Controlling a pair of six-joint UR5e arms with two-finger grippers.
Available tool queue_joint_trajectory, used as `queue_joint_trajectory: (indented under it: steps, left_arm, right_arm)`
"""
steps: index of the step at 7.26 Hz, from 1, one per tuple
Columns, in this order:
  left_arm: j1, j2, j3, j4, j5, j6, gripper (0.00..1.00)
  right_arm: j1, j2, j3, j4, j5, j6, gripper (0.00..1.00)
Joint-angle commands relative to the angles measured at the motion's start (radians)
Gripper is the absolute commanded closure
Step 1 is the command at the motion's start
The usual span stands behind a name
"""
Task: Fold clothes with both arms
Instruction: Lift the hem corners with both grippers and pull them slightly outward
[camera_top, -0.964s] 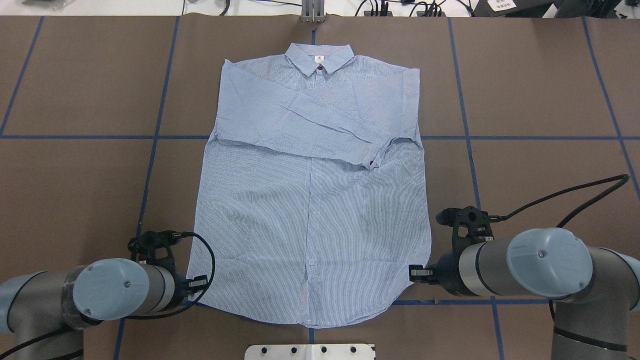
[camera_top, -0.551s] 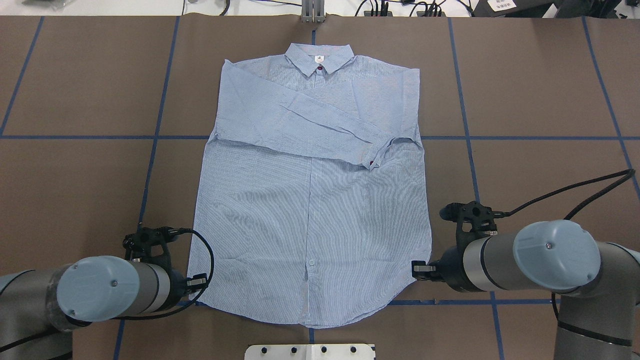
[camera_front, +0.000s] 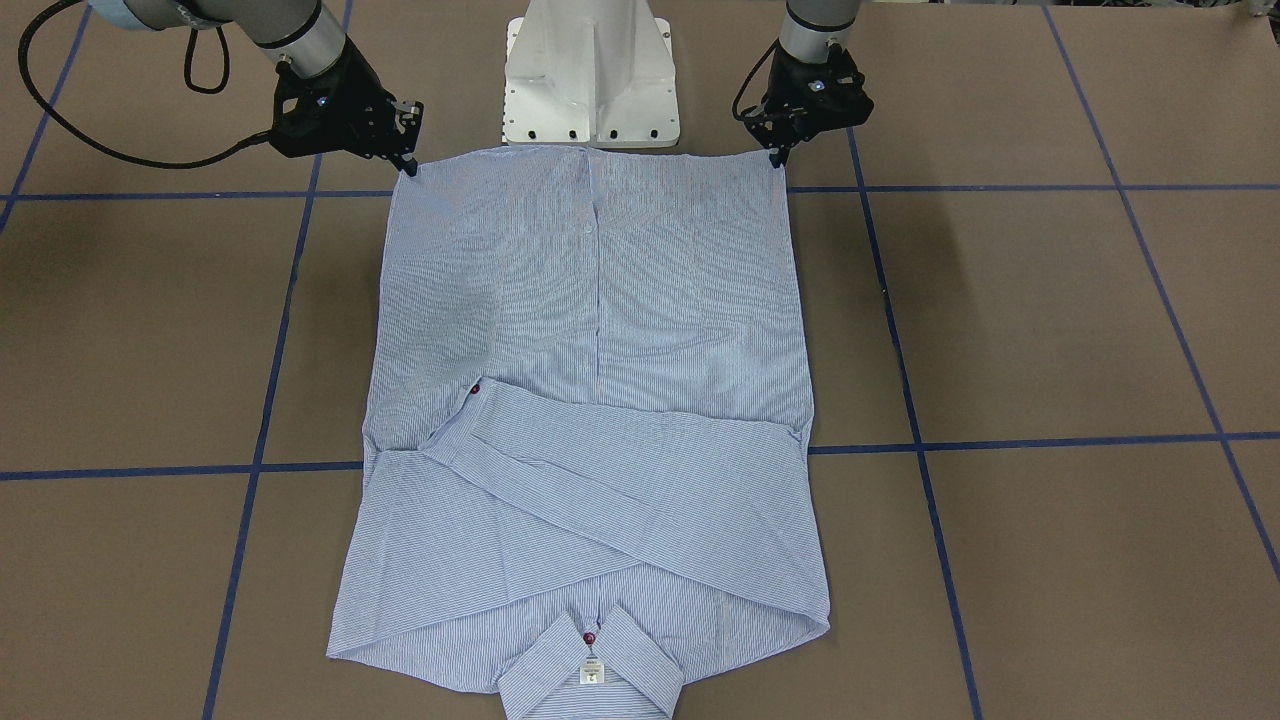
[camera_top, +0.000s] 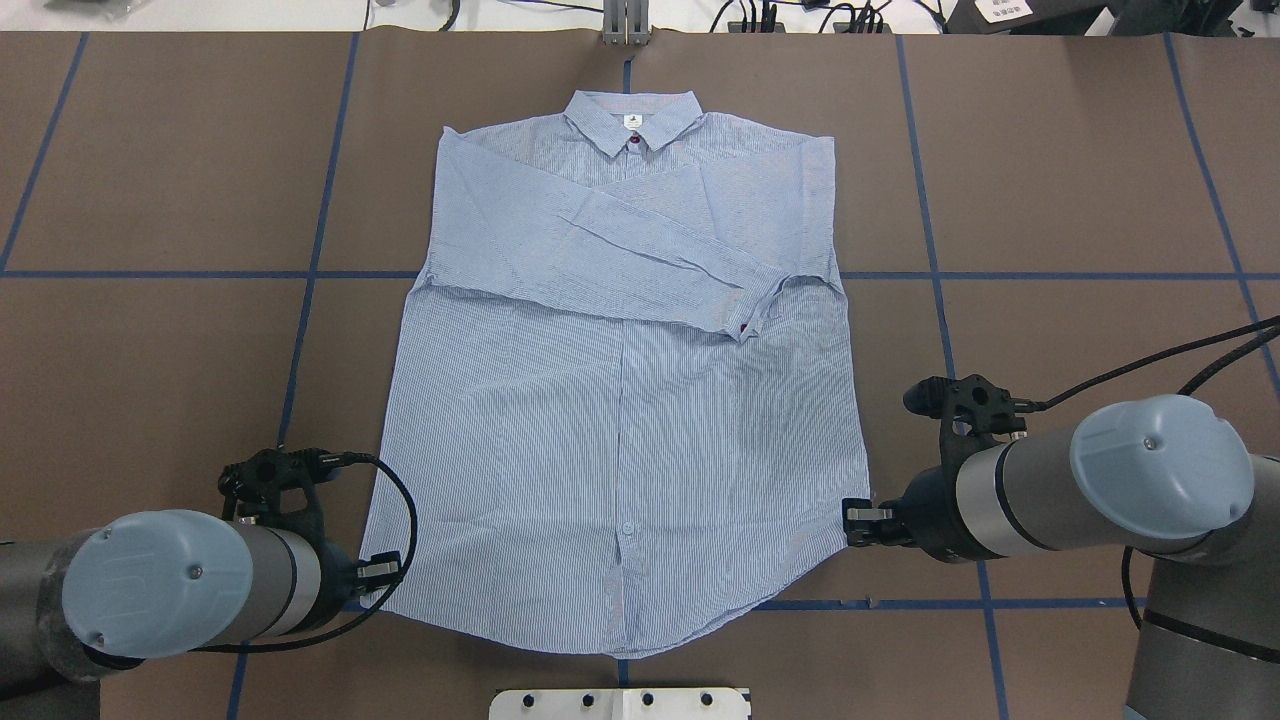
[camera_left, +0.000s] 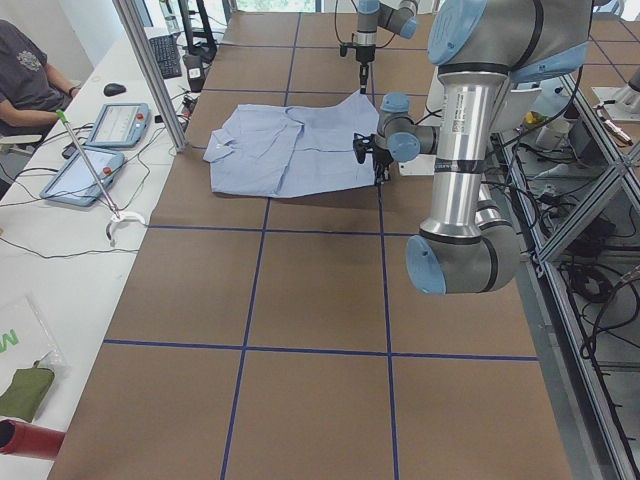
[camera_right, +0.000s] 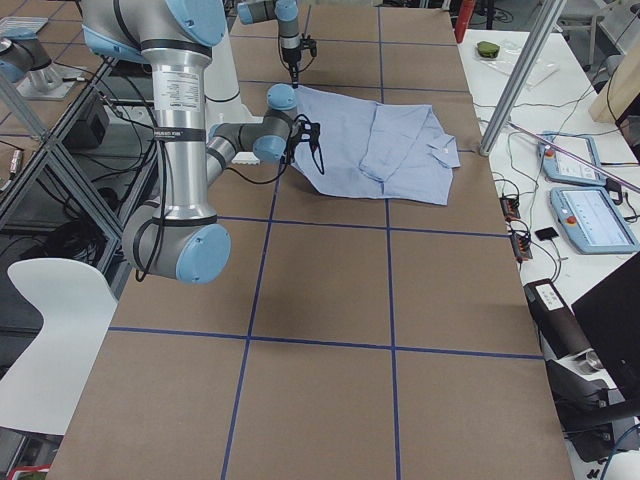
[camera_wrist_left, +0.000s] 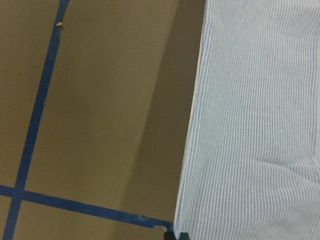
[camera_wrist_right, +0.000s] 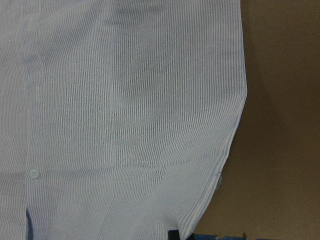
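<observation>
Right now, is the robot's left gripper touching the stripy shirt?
Touching. The front-facing view shows the left gripper right on the hem corner of the shirt, with no gap. The left wrist view shows that cloth edge running into the gripper.

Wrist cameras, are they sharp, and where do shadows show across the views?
Left wrist view: slightly soft; a dark shadow band runs on the table along the shirt edge. Right wrist view: stripes soft, shadow right of the hem. Front-facing view: even light, rippling moiré on the stripes, faint soft shadows on the table.
</observation>
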Motion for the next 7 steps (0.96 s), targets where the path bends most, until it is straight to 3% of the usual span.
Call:
queue_joint_trajectory:
  steps: [1,7]
  left_arm:
    - [0.001,-0.001,0.002,0.002,0.0,0.011,1.0]
    - [-0.061,-0.009,0.007,0.005,-0.052,0.1,1.0]
  right_arm:
    - [0.03,-0.004,-0.004,-0.001,0.033,-0.001,1.0]
    - [0.078,-0.027,0.001,0.001,0.072,-0.007,1.0]
